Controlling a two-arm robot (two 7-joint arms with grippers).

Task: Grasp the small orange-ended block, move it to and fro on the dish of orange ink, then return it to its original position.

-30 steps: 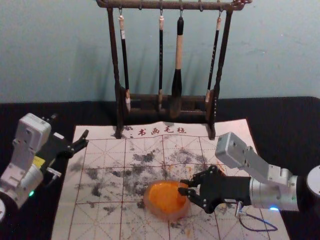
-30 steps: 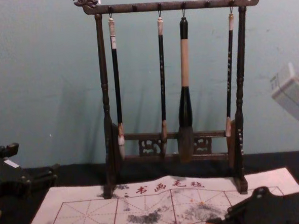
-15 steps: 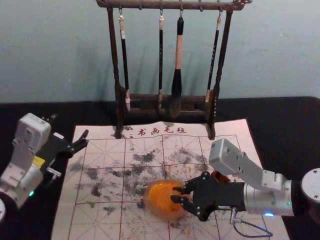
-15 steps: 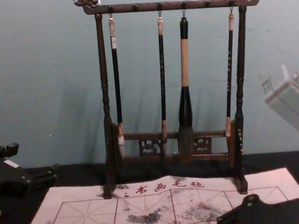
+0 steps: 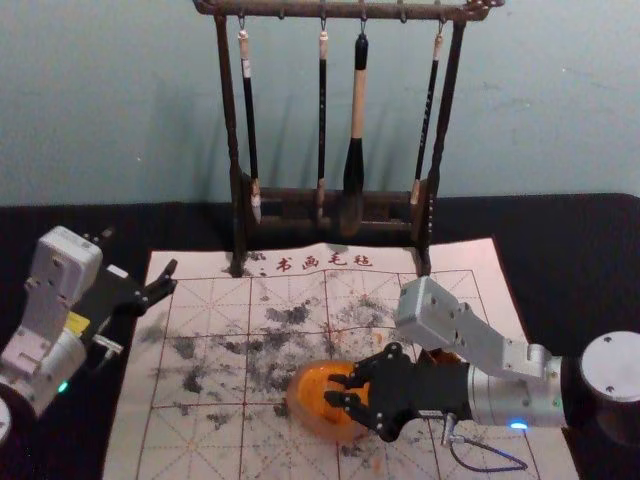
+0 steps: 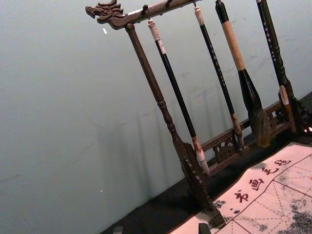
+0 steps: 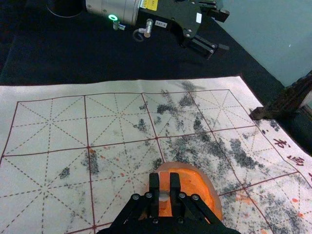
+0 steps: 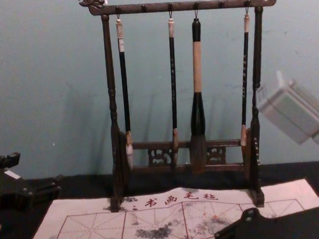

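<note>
Left end effector (image 7: 222, 32), idle, hangs with its tips apart by the counter's left edge. Rightward, a dark carved wooden rack (image 5: 228, 110) of brushes stands near the counter's far edge, clear of the work. Nearer, on a pale red-gridded mat (image 5: 190, 435), sits a round translucent dish (image 5: 297, 402) of orange ink. Over it, the right end effector (image 5: 333, 389) is clamped on the small orange-ended block (image 7: 164, 181). Inking seems in hand; next come short, level strokes, minding the dish's rim, before the block goes back.
</note>
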